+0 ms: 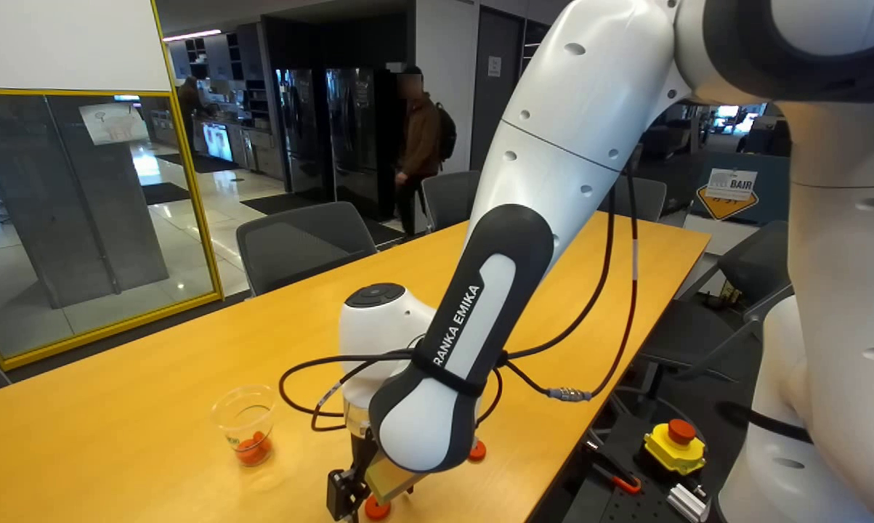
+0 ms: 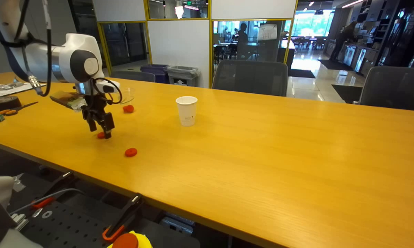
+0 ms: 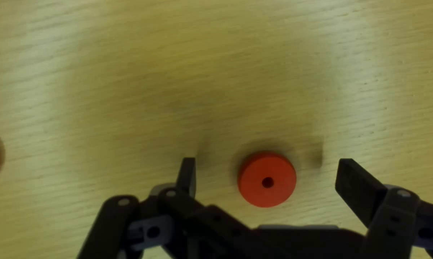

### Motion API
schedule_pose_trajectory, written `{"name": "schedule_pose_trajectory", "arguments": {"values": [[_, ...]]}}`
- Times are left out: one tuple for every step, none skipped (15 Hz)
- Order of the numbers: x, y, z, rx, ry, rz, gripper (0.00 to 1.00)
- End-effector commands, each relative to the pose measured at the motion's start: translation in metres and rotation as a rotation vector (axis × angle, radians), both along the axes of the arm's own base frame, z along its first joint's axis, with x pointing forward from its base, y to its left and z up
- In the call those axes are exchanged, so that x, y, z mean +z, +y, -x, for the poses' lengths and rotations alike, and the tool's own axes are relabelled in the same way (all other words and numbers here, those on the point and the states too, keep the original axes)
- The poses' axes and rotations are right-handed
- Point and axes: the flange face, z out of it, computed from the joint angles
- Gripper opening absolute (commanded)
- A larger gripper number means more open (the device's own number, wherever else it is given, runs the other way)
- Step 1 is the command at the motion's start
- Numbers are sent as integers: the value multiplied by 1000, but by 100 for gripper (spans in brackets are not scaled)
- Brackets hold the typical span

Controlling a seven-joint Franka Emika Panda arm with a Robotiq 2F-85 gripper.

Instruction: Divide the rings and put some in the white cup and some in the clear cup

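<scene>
plainly, my claw (image 3: 266, 162) stands spread, a flat red ring (image 3: 265, 171) in its gap, room either side.
another ring (image 2: 131, 152) lies nearer the edge of the wood-grained bench (image 2: 262, 165); more rings (image 1: 253, 449) sit inside the clear cup (image 1: 237, 418); the tapered white cup (image 2: 187, 112) stands apart, its print unreadable; "emika" shows on my arm (image 1: 480, 319).

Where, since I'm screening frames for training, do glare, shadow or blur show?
Wrist view: pale sheen on the table, soft shadow along the red ring, the gripper dark and apparently slightly blurred; both exterior views: glare on the floor; an exterior view: a washed-out window.
</scene>
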Motion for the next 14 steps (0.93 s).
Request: {"name": "schedule_pose_trajectory", "arguments": {"values": [[0,0,-5,0,-26,-18,100],[0,-1,-5,-1,-27,-18,100],[-1,-1,-6,-3,-27,-17,100],[-2,-2,-6,-4,-26,-16,100],[-3,-2,-6,-5,-25,-16,100],[-3,-2,-6,-5,-24,-16,100],[-4,-2,-6,-5,-24,-16,100],[-5,-3,-6,-6,-25,-16,100],[-5,-3,-6,-4,-27,-14,100],[-4,-3,-6,-1,-30,-13,75],[-4,-3,-6,0,-31,-11,74],[-3,-3,-6,0,-33,-10,66],[-3,-3,-6,0,-34,-10,59],[-2,-3,-7,-1,-35,-9,49]]}}
